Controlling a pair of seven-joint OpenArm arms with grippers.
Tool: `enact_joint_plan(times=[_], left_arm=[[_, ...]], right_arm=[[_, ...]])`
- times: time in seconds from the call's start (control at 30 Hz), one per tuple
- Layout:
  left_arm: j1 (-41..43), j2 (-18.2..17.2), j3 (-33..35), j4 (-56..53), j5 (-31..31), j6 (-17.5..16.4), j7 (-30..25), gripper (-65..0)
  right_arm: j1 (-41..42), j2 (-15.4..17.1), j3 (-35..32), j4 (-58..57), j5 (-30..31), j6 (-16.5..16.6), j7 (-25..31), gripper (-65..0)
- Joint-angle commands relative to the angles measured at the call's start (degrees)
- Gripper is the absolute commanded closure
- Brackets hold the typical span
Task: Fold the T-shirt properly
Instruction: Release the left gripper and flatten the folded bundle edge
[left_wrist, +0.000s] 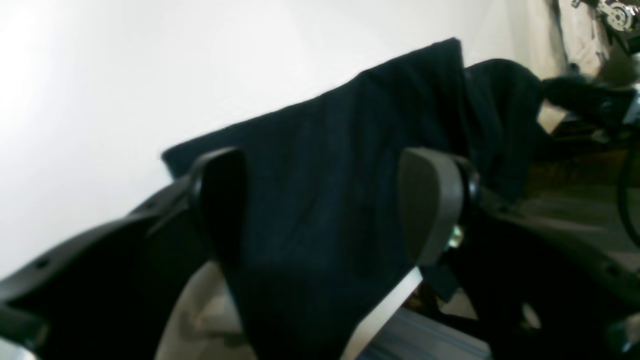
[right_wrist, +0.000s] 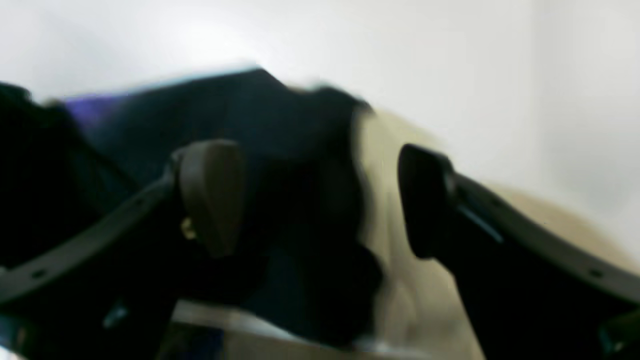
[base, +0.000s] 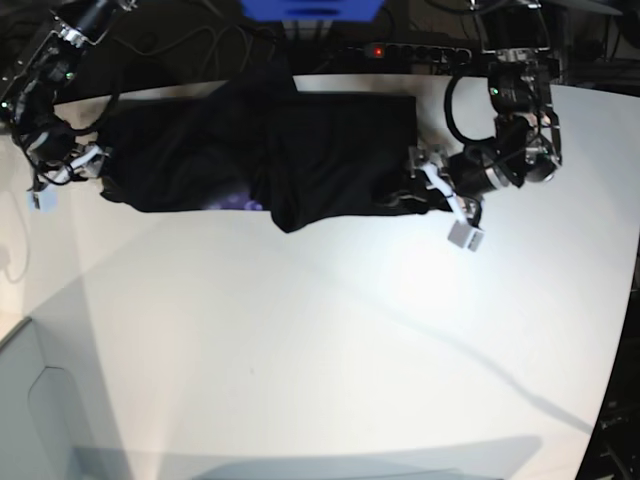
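The black T-shirt (base: 330, 150) lies crumpled in a long band along the far edge of the white table (base: 300, 330), with a bit of purple print (base: 235, 203) showing at its front edge. My left gripper (base: 445, 200) is at the shirt's right end, open. In the left wrist view its fingers (left_wrist: 430, 200) stand wide apart with the black cloth (left_wrist: 320, 150) spread between and beyond them. At the shirt's left end my right gripper (base: 65, 175) is open. The right wrist view is blurred and shows the right gripper (right_wrist: 320, 195) over dark cloth (right_wrist: 280, 130).
A power strip with a red light (base: 400, 50), a blue object (base: 310, 8) and cables lie behind the table's far edge. The table's right edge runs close behind the left arm (base: 520, 100). A grey surface (base: 40, 400) sits at the front left.
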Motion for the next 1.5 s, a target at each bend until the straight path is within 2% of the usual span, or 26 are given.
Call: enact_joint_plan(times=[0.0, 0.17, 0.4, 0.6, 0.73, 0.9, 1.2, 1.3, 1.47], left_arm=[[-0.4, -0.4, -0.3, 0.8, -1.3, -0.4, -0.6, -45.7], [0.0, -0.4, -0.3, 0.8, -1.3, -0.4, -0.7, -45.7], [0.0, -0.4, -0.3, 0.8, -1.3, -0.4, -0.7, -45.7], [0.0, -0.4, -0.3, 0.8, -1.3, -0.4, -0.7, -45.7], [0.0, -0.4, -0.3, 0.8, -1.3, -0.4, -0.7, -45.7], [0.0, -0.4, -0.3, 0.8, -1.3, -0.4, -0.7, -45.7], [0.0, -0.4, -0.3, 0.8, -1.3, -0.4, -0.7, -45.7], [0.0, -0.4, -0.3, 0.8, -1.3, -0.4, -0.7, -45.7], [0.0, -0.4, -0.3, 0.8, -1.3, -0.4, -0.7, -45.7]], right_arm=[[0.7, 1.7, 0.4, -0.8, 1.2, 2.0, 0.8, -48.4], [0.7, 3.0, 0.4, -7.1, 1.2, 2.0, 0.8, -48.3], [0.4, 1.5, 0.1, -7.4, 1.2, 2.0, 0.5, -48.3], [1.9, 0.6, 0.3, -7.5, 1.3, 2.0, -5.3, -48.3], [2.6, -0.5, 0.4, -7.5, 1.3, 2.0, -6.3, -47.9], [2.6, -1.6, 0.4, -7.5, 1.3, 2.0, -6.3, -41.5], [2.5, -2.2, 0.1, -7.6, 1.3, 2.0, -6.3, -25.2], [2.5, -2.2, 0.1, -8.1, 1.3, 2.0, -6.3, -18.7], [3.5, -1.8, 0.1, -12.6, 1.3, 2.0, -6.3, -4.4]])
